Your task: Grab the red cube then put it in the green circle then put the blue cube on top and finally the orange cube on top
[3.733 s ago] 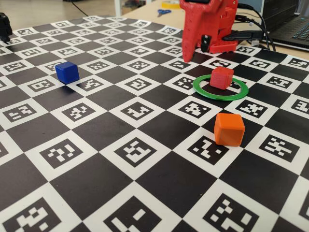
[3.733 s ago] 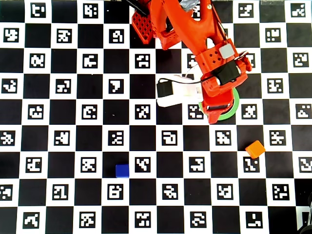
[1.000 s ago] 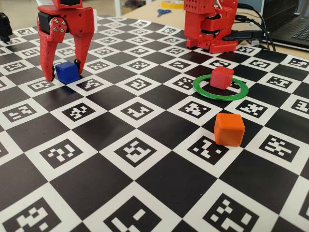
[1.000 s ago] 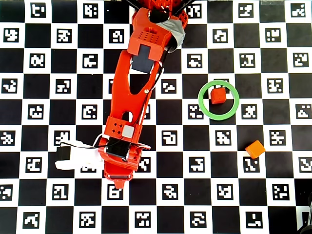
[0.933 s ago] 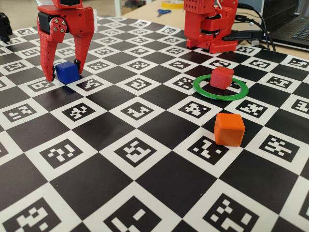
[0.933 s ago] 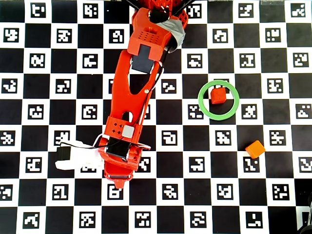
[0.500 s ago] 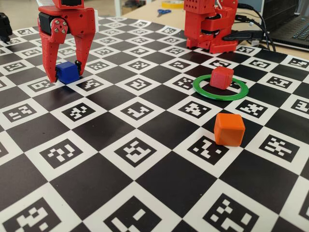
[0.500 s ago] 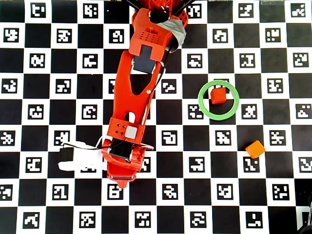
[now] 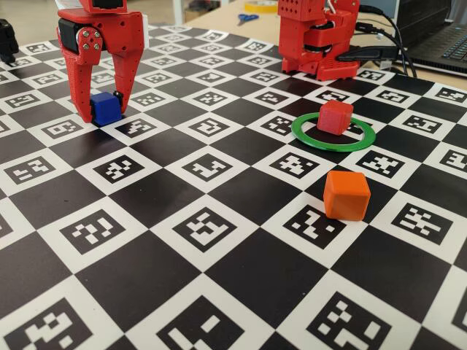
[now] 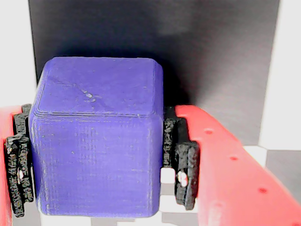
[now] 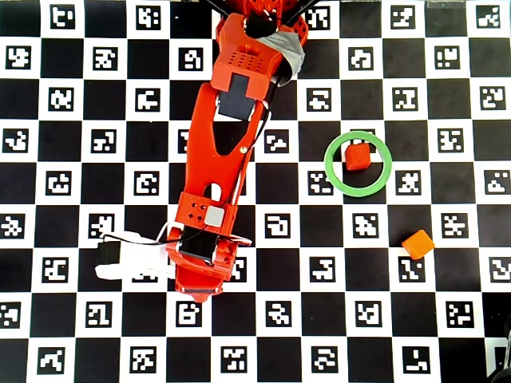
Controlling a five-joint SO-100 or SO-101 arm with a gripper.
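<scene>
The blue cube [image 9: 104, 109] stands on the chequered board at the far left in the fixed view. My red gripper [image 9: 104, 111] points down over it with one finger on each side. In the wrist view the cube [image 10: 96, 141] fills the space between the black pads [image 10: 181, 162], which press on both its sides, so the gripper [image 10: 99, 169] is shut on it. The red cube [image 9: 335, 116] sits inside the green circle [image 9: 295, 132]; both show in the overhead view [image 11: 357, 156] [image 11: 328, 165]. The orange cube [image 9: 346, 195] [image 11: 417, 243] lies in front of the ring. The arm [image 11: 227, 159] hides the blue cube from overhead.
The arm's red base [image 9: 317, 40] stands at the back right of the board, with black cables [image 9: 379, 52] and a laptop [image 9: 445, 36] beside it. Blue scissors [image 9: 246, 18] lie on the table behind. A white bundle [image 11: 128, 259] hangs by the gripper in the overhead view.
</scene>
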